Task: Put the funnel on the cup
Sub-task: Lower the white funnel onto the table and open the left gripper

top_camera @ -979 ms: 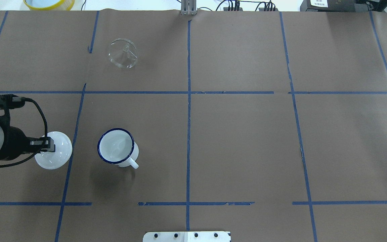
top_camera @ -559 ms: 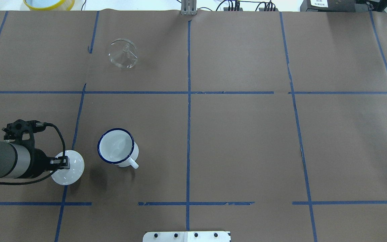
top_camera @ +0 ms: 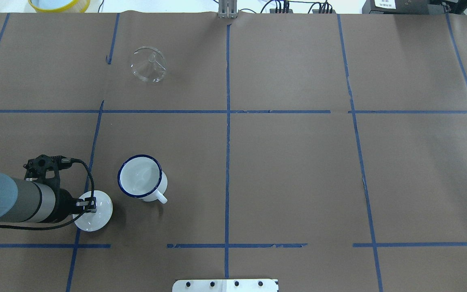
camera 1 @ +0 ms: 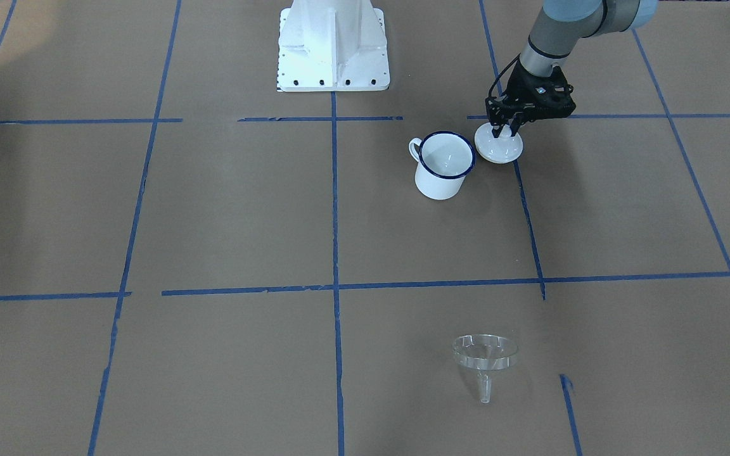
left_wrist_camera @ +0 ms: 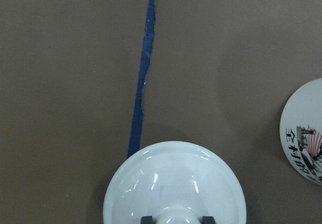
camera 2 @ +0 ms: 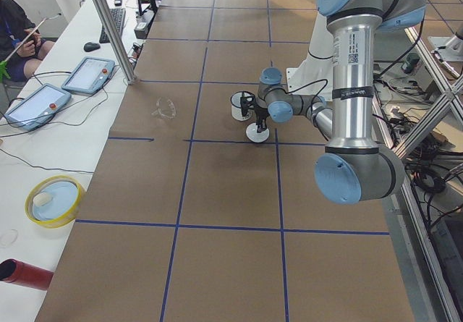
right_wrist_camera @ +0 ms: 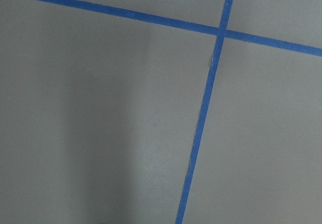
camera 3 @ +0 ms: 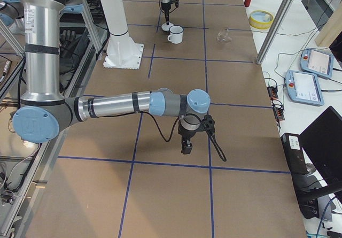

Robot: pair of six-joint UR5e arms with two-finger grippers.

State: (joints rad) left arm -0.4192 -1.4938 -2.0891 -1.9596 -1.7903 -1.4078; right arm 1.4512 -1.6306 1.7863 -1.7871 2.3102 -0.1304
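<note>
Colourless and clear, the funnel [top_camera: 148,65] is seen lying tilted on the brown-papered counter [top_camera: 290,174], with its wide rim facing 6 o'clock and its short spout pointed toward 12 o'clock in the overhead view. It is touched by neither pincer. The cup [top_camera: 140,177], white with a dark blue rim, is stood upright and open well apart from it. From the cup, the funnel is found at 12 o'clock. The cup's small handle is turned toward 5 o'clock.

Just beside the cup, at about 8 o'clock, a white domed lid [top_camera: 95,211] is gripped by its knob in the left pincer [top_camera: 91,204], the fingers being closed on either side of the knob in the left wrist view. Whether the lid is resting on the counter or is held just above it cannot be told. A line of blue tape [top_camera: 82,202] is partly covered by the lid.

The right pincer [camera 3: 186,148] is shown only in the right side view, pointed down over the counter, well apart from the cup and funnel. Whether it is open or closed cannot be told.
</note>
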